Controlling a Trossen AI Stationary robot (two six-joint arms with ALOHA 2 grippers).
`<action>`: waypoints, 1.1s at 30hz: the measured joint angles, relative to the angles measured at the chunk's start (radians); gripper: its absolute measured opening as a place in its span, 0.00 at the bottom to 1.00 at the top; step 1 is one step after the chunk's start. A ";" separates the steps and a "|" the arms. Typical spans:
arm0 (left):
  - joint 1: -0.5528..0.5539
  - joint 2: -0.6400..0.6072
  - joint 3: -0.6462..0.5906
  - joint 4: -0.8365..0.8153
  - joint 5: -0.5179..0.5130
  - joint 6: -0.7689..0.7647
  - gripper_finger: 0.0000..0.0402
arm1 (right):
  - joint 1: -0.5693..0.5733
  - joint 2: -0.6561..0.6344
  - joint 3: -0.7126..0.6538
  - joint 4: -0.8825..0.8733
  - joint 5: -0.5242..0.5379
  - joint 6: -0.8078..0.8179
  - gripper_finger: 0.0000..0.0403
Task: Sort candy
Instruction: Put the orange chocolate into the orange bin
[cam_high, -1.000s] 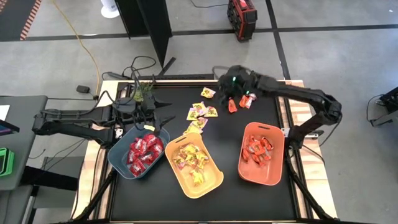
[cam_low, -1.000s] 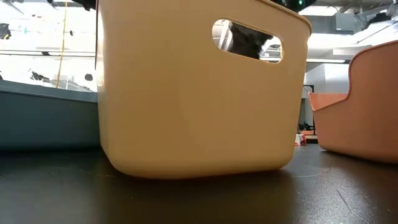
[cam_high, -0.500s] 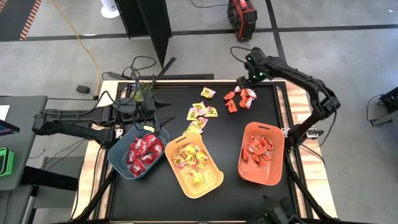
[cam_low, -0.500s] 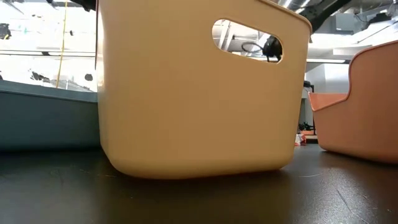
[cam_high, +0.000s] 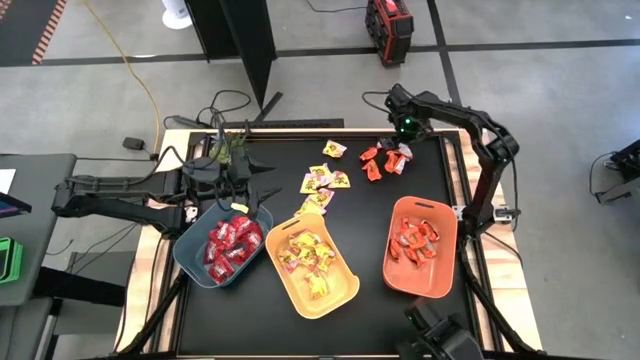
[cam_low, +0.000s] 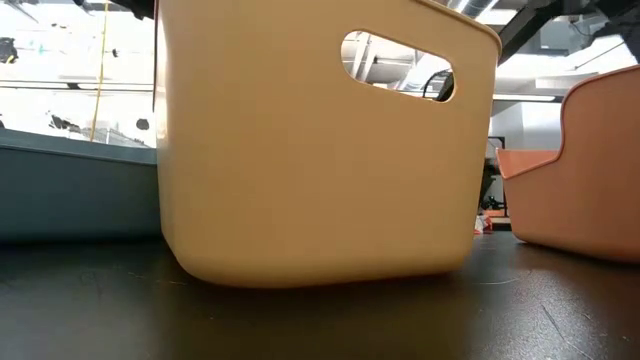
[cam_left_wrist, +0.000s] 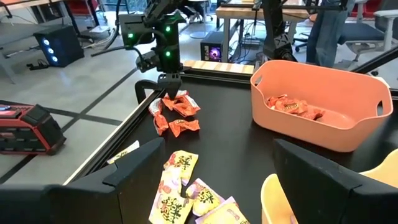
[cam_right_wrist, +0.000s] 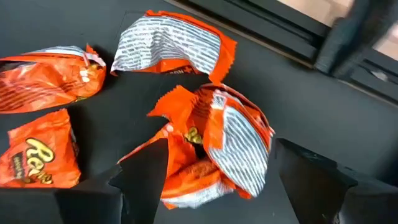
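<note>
A: Starting at the left of the table, what have we got?

B: The left gripper (cam_high: 262, 192) hangs over the far rim of the blue-grey bin (cam_high: 190, 262), fingers spread wide, nothing between them. Deep red candy (cam_high: 231, 244) fills that bin. Next along, the yellow bin (cam_high: 345, 291) holds yellow candy (cam_high: 308, 256), and a few more yellow pieces (cam_high: 324, 180) lie loose on the black table (cam_high: 280, 335) beyond it.

A: And toward the right?

B: The orange bin (cam_high: 440, 285) has orange-red candy (cam_high: 413, 237) in it. At the far edge sits a loose cluster of orange-red pieces (cam_high: 385, 160), and the right gripper (cam_right_wrist: 214, 186) is down over one of them, fingers wide apart on either side of a crumpled wrapper (cam_right_wrist: 211, 146). It has not closed on anything.

A: How would those pieces handle?

B: Light, I'd judge, with thin crinkly foil that gives under pressure and looks slick. Pinching the flared end alone could let it slip out. Better to close across the puffed middle, where the sweet gives the fingers something firm.

A: Any risk?

B: The neighbours touch, so two might lift together.
</note>
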 joint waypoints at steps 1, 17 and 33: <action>0.000 0.000 0.000 -0.001 0.000 0.000 0.73 | 0.000 0.010 0.004 0.000 0.000 -0.001 0.74; 0.000 0.000 0.000 -0.001 0.000 0.007 0.73 | 0.012 0.049 0.027 -0.068 0.006 -0.071 0.16; 0.000 0.000 0.000 -0.013 0.000 0.006 0.73 | 0.230 -0.407 0.025 -0.261 -0.032 -0.209 0.02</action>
